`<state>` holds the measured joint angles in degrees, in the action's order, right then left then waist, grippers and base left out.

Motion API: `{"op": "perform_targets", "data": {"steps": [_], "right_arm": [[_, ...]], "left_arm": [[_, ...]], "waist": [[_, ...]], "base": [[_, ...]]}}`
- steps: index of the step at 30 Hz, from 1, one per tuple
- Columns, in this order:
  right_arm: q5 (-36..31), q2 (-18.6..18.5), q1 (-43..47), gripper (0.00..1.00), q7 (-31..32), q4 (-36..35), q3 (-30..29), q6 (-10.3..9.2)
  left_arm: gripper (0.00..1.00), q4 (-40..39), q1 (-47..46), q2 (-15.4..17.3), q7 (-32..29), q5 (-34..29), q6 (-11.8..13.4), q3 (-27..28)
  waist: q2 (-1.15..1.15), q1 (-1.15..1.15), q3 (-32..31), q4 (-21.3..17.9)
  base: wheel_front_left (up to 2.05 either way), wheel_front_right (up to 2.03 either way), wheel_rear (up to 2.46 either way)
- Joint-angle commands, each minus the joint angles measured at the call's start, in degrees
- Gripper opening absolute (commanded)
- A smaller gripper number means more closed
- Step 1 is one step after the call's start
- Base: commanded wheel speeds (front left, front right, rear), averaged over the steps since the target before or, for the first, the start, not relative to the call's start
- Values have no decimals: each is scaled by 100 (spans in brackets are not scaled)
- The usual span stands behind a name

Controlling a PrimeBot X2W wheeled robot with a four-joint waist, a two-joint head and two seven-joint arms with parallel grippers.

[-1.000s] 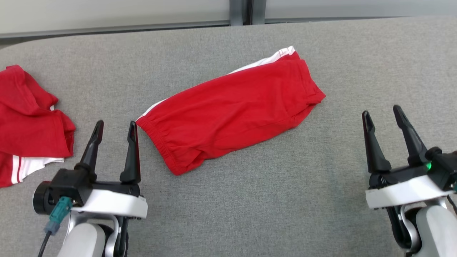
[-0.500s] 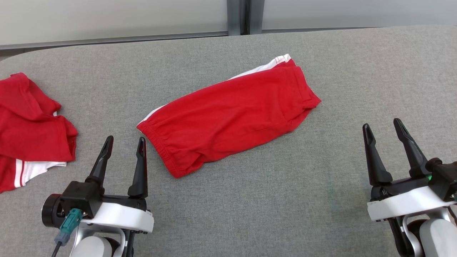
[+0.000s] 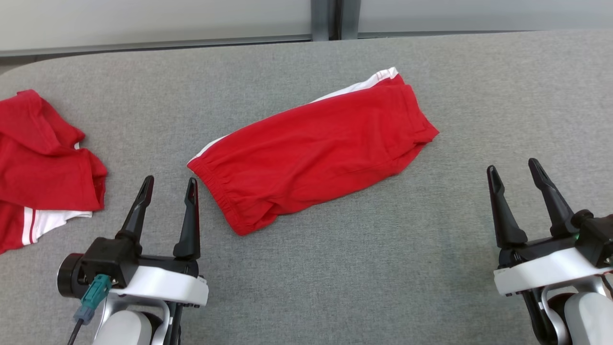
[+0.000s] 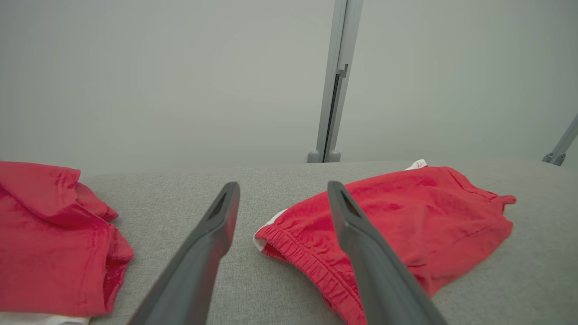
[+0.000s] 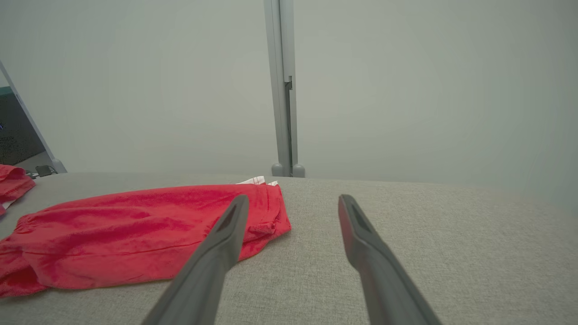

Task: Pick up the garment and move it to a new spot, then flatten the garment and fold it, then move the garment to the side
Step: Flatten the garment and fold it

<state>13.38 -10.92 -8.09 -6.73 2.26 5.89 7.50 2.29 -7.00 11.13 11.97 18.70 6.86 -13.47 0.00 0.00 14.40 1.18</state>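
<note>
Right, here we are over a broad table [image 3: 335, 287] covered in grey woven fabric, a fine heathered weave, flat and taut from side to side. Behind its far edge stand pale, matte wall panels [image 3: 143, 19], joined by a grey metal post [image 3: 326, 19] near the middle. The far left corner [image 3: 19, 72] of the table curves round rather than squaring off.

And there's the garment [image 3: 311, 148], a pair of red shorts, lying folded lengthways in the middle of the table. It sits on a slant: the gathered elastic waistband [image 3: 218, 194] points to the near left, the leg hems [image 3: 421, 120] to the far right. A white stripe [image 3: 354, 88] peeks out along its far edge. It's soft knit cloth with a few shallow creases, lying free of both grippers.

Off at the left edge, a second red garment [image 3: 43, 163] sits rumpled, with white and red striping at its near end, well apart from the shorts.

The left gripper [image 3: 170, 179] hovers at the near left, dark tapered fingers spread wide and holding nothing, its inner finger just beside the waistband. The right gripper [image 3: 512, 165] is at the near right, likewise spread wide and empty, well apart from the leg hems with bare grey cloth between. There's plenty of bare table along the near side and across the whole right end; the left end is the crowded one.
</note>
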Motion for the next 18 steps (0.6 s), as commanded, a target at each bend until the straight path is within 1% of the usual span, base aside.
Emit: {"op": "perform_targets", "data": {"steps": [1, 4, 10, 14, 18], "right_arm": [[-29, -43, -66, 100, 23, -8, -16, -2], [31, -110, -219, 100, 96, 67, 2, -2], [139, -399, -985, 100, 172, 621, 157, -2], [261, -508, -1646, 100, 167, 1331, 381, -2], [401, -521, -2219, 100, 143, 2221, 680, -2]], "left_arm": [[100, -6, -114, 17, 27, 24, -12, 1], [100, 3, -243, -13, 58, 22, -32, -31], [100, -8, -657, -142, 166, -10, -112, -115], [100, 64, -893, -215, 224, -41, -158, -159], [100, 171, -1033, -294, 273, -59, -189, -189]], "waist": [[0, 0, 54, 46], [0, 0, 196, 143], [0, 0, 760, 465], [0, 0, 1044, 609], [0, 0, 1143, 681]], "base": [[0, 0, 0], [0, 0, 0], [0, 0, 0], [0, 0, 0], [0, 0, 0]]}}
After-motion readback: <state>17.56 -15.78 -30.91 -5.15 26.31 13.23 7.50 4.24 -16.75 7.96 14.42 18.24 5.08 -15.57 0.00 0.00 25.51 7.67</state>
